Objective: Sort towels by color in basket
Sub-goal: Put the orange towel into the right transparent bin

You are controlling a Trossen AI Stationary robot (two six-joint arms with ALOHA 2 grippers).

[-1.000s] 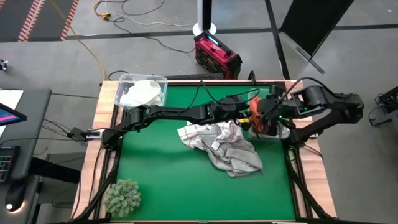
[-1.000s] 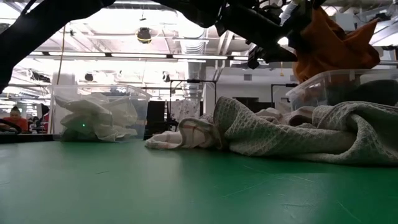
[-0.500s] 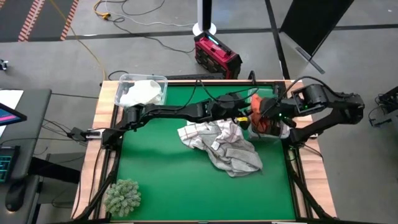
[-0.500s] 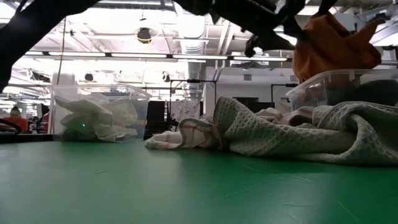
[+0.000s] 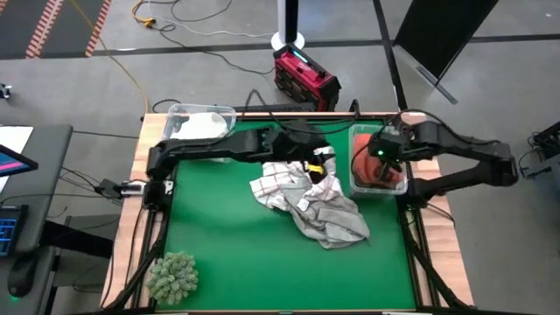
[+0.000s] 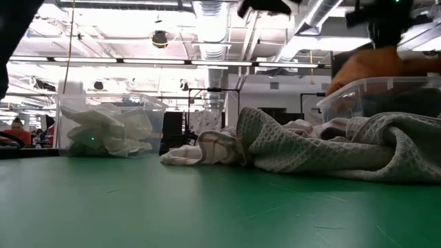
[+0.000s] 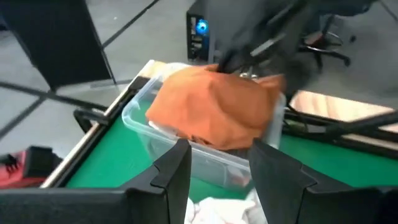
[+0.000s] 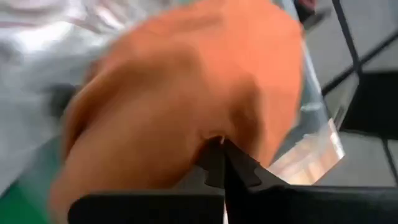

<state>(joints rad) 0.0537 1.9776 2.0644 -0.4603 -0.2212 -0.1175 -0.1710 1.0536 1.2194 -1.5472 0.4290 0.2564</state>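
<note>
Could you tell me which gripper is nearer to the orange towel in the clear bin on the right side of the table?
The right. The right gripper is shut on the orange towel in the bin; the left gripper hangs beside it over the towel pile.

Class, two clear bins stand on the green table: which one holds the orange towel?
The clear bin at the table's right edge, under the right gripper, holds the rust-orange towel; the far-left bin holds white cloth.

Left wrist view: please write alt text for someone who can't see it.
A rust-orange towel is heaped in a clear plastic bin at the green table's edge, the right arm blurred just behind it. The left gripper sits open and empty in the foreground.
</note>
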